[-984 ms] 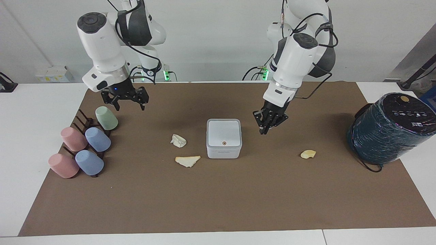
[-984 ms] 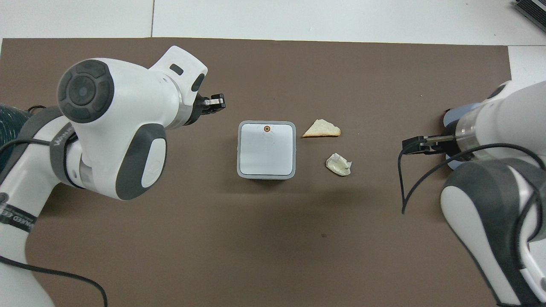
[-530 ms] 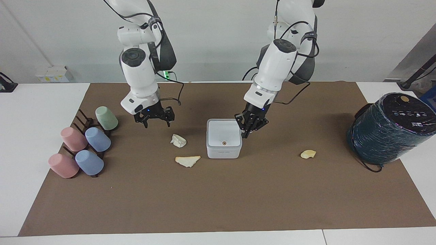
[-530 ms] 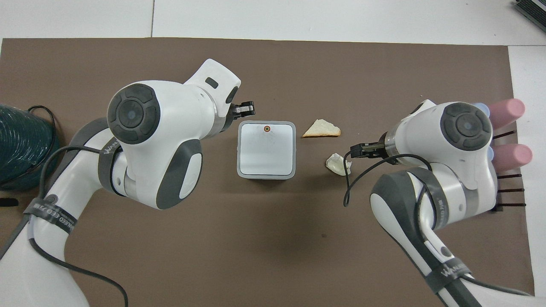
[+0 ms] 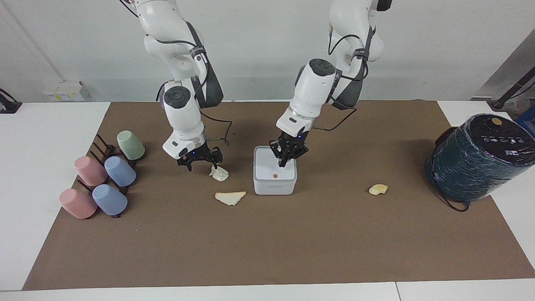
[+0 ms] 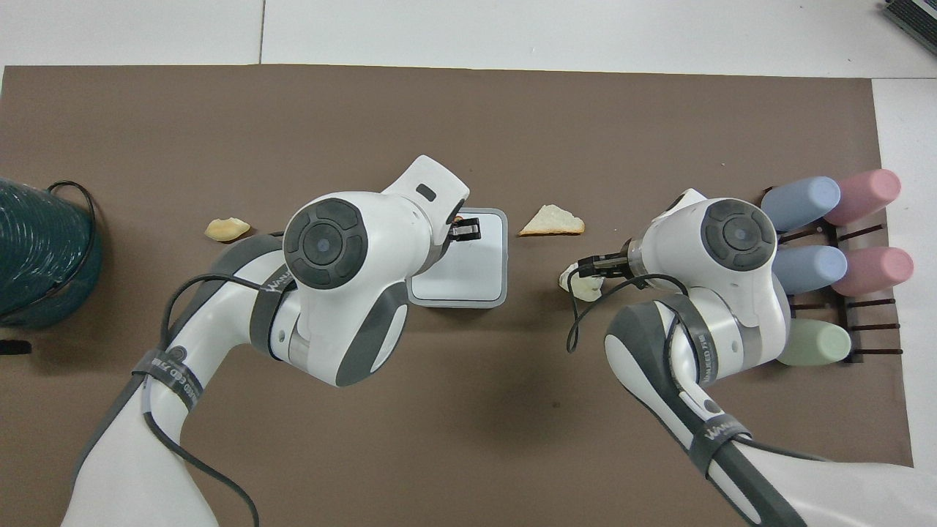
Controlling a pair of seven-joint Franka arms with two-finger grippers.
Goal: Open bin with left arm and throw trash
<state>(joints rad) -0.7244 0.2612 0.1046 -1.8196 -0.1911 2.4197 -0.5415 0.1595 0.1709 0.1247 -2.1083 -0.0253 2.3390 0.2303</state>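
The white bin (image 5: pixel 274 189) stands mid-mat with its lid down and the orange dot facing away from the robots; it also shows in the overhead view (image 6: pixel 479 282). My left gripper (image 5: pixel 283 163) is shut and points down over the lid, close to the dot; whether it touches the lid I cannot tell. In the overhead view (image 6: pixel 465 229) it covers the dot. My right gripper (image 5: pixel 200 164) is open and empty, low beside the white tissue wad (image 5: pixel 220 174). The tan triangular piece (image 5: pixel 230 197) lies beside the bin. The yellowish peel (image 5: pixel 378 189) lies toward the left arm's end.
A rack of pastel cups (image 5: pixel 104 179) stands at the right arm's end of the brown mat (image 5: pixel 267 251). A large dark teal wrapped cylinder (image 5: pixel 476 161) stands at the left arm's end.
Both arms came down and in toward the middle. My left gripper moved from beside the bin to over its lid. My right gripper moved from high up between the cups and the tissue wad to low beside the wad.
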